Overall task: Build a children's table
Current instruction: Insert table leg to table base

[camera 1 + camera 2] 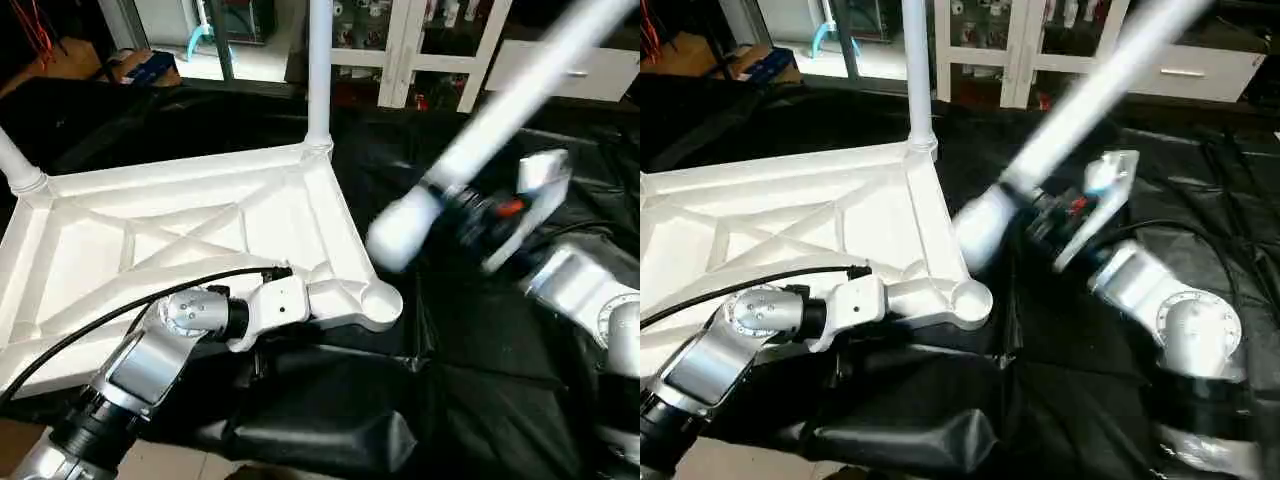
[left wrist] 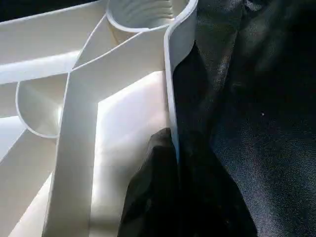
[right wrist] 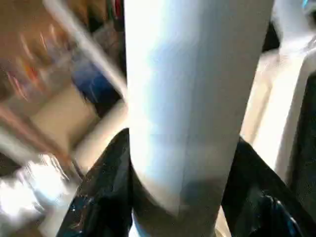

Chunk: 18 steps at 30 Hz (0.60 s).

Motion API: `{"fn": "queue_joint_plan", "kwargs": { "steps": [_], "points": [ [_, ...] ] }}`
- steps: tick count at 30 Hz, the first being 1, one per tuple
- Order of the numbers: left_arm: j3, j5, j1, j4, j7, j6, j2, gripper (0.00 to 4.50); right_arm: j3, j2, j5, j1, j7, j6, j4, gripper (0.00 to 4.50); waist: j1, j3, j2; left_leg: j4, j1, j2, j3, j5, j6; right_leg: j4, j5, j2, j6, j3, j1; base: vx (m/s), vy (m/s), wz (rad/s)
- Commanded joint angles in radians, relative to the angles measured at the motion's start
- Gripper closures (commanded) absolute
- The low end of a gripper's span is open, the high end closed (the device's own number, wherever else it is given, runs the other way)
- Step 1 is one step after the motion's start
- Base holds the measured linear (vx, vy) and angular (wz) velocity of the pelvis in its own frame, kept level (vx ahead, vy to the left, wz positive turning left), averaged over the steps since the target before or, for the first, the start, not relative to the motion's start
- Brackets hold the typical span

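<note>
The white table top point(image 1: 180, 230) lies upside down on black cloth, its X-ribbed underside facing up. One white leg point(image 1: 319, 70) stands in the far right corner socket, and another leg point(image 1: 15, 165) stands in the far left one. The near right socket point(image 1: 378, 300) is empty. My left gripper point(image 1: 318, 298) is shut on the top's near rim beside that socket; in the left wrist view a black finger point(image 2: 148, 197) lies against the rim's inner side. My right gripper point(image 1: 470, 210) is shut on a third leg point(image 1: 500, 110), held tilted, with its thick end point(image 1: 400, 232) hovering just above and right of the empty socket.
Black cloth point(image 1: 480, 340) covers the work table around the top. A white glass-door cabinet point(image 1: 400, 40) and a white drawer front point(image 1: 590, 70) stand at the back. A blue object point(image 1: 150, 68) lies at the back left. A black cable point(image 1: 100, 315) runs along my left forearm.
</note>
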Motion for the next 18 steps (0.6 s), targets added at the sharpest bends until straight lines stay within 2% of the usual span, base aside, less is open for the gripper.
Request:
{"fn": "queue_joint_plan", "kwargs": {
  "steps": [1, 2, 3, 4, 5, 6, 8, 9, 10, 11, 12, 13, 14, 18],
  "points": [
    [-0.055, 0.029, 0.031, 0.037, -0.012, 0.005, 0.009, 4.5, 0.06, -0.003, -0.103, 0.013, 0.05, -0.085, -0.02, 2.65, -0.004, -0.042, -0.006, -0.071, 0.021, 0.02, -0.001, -0.075, 0.013, -0.053, 0.033, 0.001, -0.203, 0.008, 0.029, 0.0, 0.0, 0.0],
    [-0.055, 0.026, 0.032, 0.033, -0.013, 0.007, 0.007, 4.5, 0.081, -0.006, -0.138, 0.022, 0.067, -0.128, -0.015, 2.65, -0.002, -0.041, -0.007, -0.072, 0.024, 0.022, 0.0, -0.091, 0.013, -0.054, 0.023, 0.002, -0.212, 0.009, 0.027, 0.0, 0.0, 0.0],
    [-0.055, 0.026, 0.032, 0.033, -0.013, 0.007, 0.007, 4.5, 0.081, -0.006, -0.138, 0.022, 0.067, -0.128, -0.015, 2.65, -0.002, -0.042, -0.007, -0.072, 0.023, 0.023, -0.001, -0.084, 0.017, -0.052, 0.037, 0.002, -0.218, 0.01, 0.029, 0.0, 0.0, 0.0],
    [-0.056, 0.025, 0.035, 0.026, -0.012, 0.01, 0.005, 4.5, 0.113, -0.017, -0.192, 0.052, 0.114, -0.198, -0.006, 2.65, -0.001, -0.047, -0.008, -0.07, 0.022, 0.023, -0.002, -0.068, 0.024, -0.048, 0.065, 0.003, -0.226, 0.009, 0.032, 0.0, 0.0, 0.0],
    [-0.056, 0.025, 0.035, 0.026, -0.012, 0.01, 0.005, 4.5, 0.113, -0.017, -0.192, 0.052, 0.114, -0.198, -0.006, 2.65, -0.001, -0.047, -0.008, -0.07, 0.022, 0.023, -0.002, -0.068, 0.024, -0.048, 0.065, 0.003, -0.226, 0.009, 0.032, 0.0, 0.0, 0.0],
    [-0.056, 0.024, 0.037, 0.022, -0.011, 0.01, 0.004, 4.5, 0.123, -0.024, -0.216, 0.08, 0.142, -0.224, 0.002, 2.65, 0.0, -0.048, -0.008, -0.066, 0.022, 0.022, -0.002, -0.039, 0.046, -0.043, 0.124, 0.005, -0.238, 0.009, 0.033, 0.0, 0.0, 0.0],
    [-0.056, 0.023, 0.041, 0.02, -0.011, 0.009, 0.006, 4.5, 0.139, -0.037, -0.266, 0.101, 0.165, -0.272, 0.02, 2.65, 0.001, -0.05, -0.006, -0.063, 0.02, 0.02, -0.003, -0.014, 0.069, -0.04, 0.169, 0.006, -0.253, 0.008, 0.037, 0.0, 0.0, 0.0],
    [-0.056, 0.023, 0.041, 0.02, -0.011, 0.009, 0.006, 4.5, 0.139, -0.037, -0.266, 0.101, 0.165, -0.272, 0.02, 2.65, -0.001, -0.049, -0.008, -0.063, 0.019, 0.019, -0.001, -0.021, 0.075, -0.041, 0.168, 0.006, -0.261, 0.008, 0.036, 0.0, 0.0, 0.0],
    [-0.056, 0.022, 0.043, 0.019, -0.011, 0.008, 0.007, 4.5, 0.135, -0.026, -0.31, 0.111, 0.171, -0.327, 0.044, 2.65, 0.0, -0.05, -0.008, -0.062, 0.02, 0.021, -0.002, -0.029, 0.078, -0.041, 0.163, 0.004, -0.264, 0.008, 0.036, 0.0, 0.0, 0.0],
    [-0.056, 0.022, 0.044, 0.018, -0.011, 0.007, 0.008, 4.5, 0.116, -0.01, -0.311, 0.109, 0.162, -0.346, 0.062, 2.65, 0.0, -0.049, -0.001, -0.063, 0.02, 0.021, -0.002, -0.039, 0.078, -0.041, 0.152, 0.002, -0.267, 0.008, 0.035, 0.0, 0.0, 0.0],
    [-0.058, 0.022, 0.045, 0.017, -0.014, 0.006, 0.011, 4.5, 0.087, 0.016, -0.304, 0.102, 0.157, -0.365, 0.099, 2.65, -0.004, -0.049, -0.004, -0.065, 0.022, 0.022, -0.001, -0.07, 0.077, -0.044, 0.112, 0.002, -0.275, 0.008, 0.034, 0.0, 0.0, 0.0],
    [-0.058, 0.023, 0.045, 0.018, -0.014, 0.005, 0.012, 4.5, 0.082, 0.02, -0.3, 0.1, 0.159, -0.365, 0.109, 2.65, -0.004, -0.05, 0.001, -0.066, 0.023, 0.023, -0.003, -0.075, 0.077, -0.044, 0.105, 0.003, -0.282, 0.008, 0.034, 0.0, 0.0, 0.0],
    [-0.058, 0.023, 0.045, 0.018, -0.015, 0.005, 0.012, 4.5, 0.083, 0.021, -0.3, 0.1, 0.165, -0.366, 0.115, 2.65, -0.005, -0.05, 0.002, -0.065, 0.024, 0.024, -0.003, -0.073, 0.077, -0.044, 0.109, 0.004, -0.284, 0.007, 0.034, 0.0, 0.0, 0.0],
    [-0.059, 0.025, 0.045, 0.019, -0.017, 0.003, 0.013, 4.5, 0.087, 0.032, -0.318, 0.103, 0.193, -0.4, 0.159, 2.65, -0.004, -0.054, 0.0, -0.058, 0.022, 0.021, -0.003, -0.019, 0.099, -0.035, 0.197, 0.006, -0.297, 0.007, 0.039, 0.0, 0.0, 0.0]
  ]
}}
